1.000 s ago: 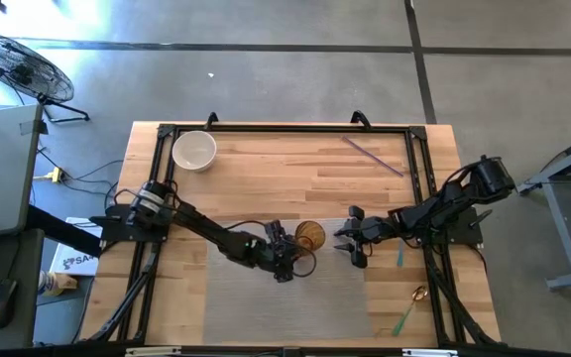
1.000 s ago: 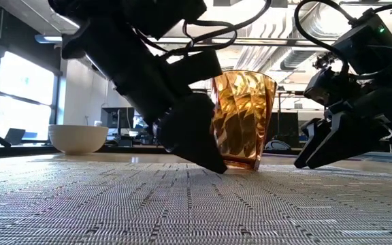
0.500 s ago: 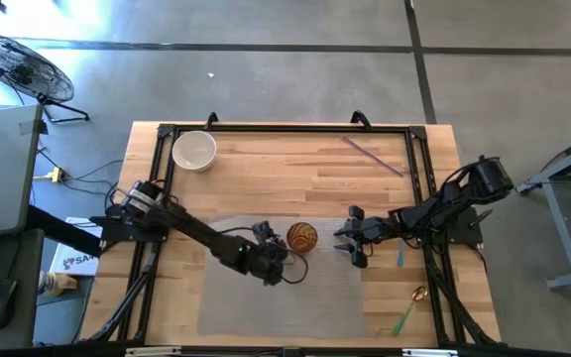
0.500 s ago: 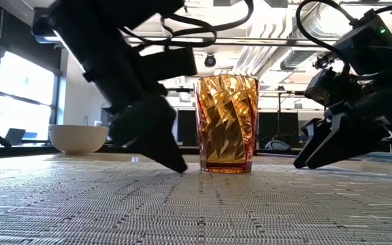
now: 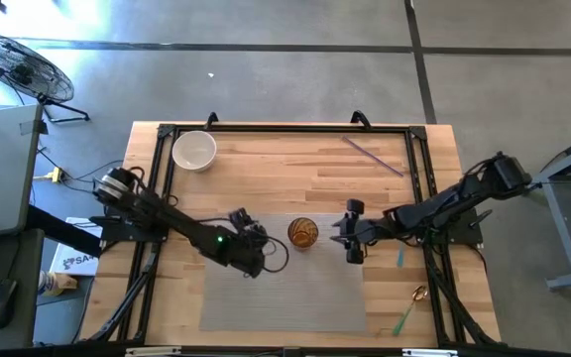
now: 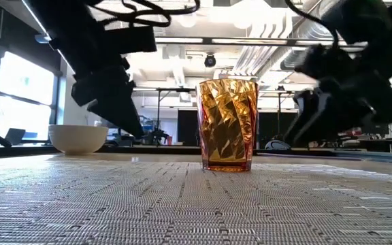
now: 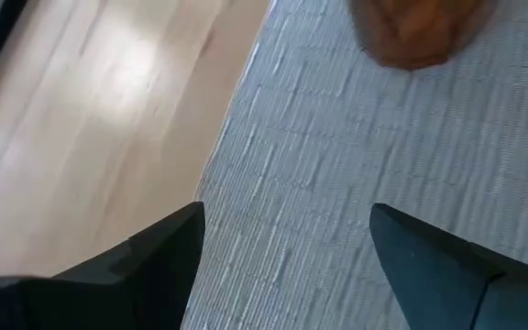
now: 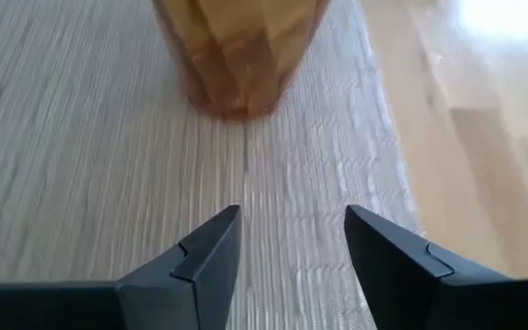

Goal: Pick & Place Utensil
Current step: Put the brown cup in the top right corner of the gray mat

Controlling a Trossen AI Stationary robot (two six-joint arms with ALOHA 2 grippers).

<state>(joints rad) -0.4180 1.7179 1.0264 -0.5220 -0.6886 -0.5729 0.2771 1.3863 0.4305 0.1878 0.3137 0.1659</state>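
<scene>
Cup: amber cup [image 5: 303,233] stands upright on the grey mat [image 5: 266,297].
Left gripper [image 5: 256,243]: left of cup, apart, fingers spread, empty.
Right gripper [image 5: 349,236]: right of cup, apart, fingers parted, empty.

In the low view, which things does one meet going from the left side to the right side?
White bowl → left pincer → amber cup → right pincer.

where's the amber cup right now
In the high view the amber cup stands upright near the back edge of the grey placemat, mid-table, between the open left gripper and the open right gripper, touching neither.
</scene>
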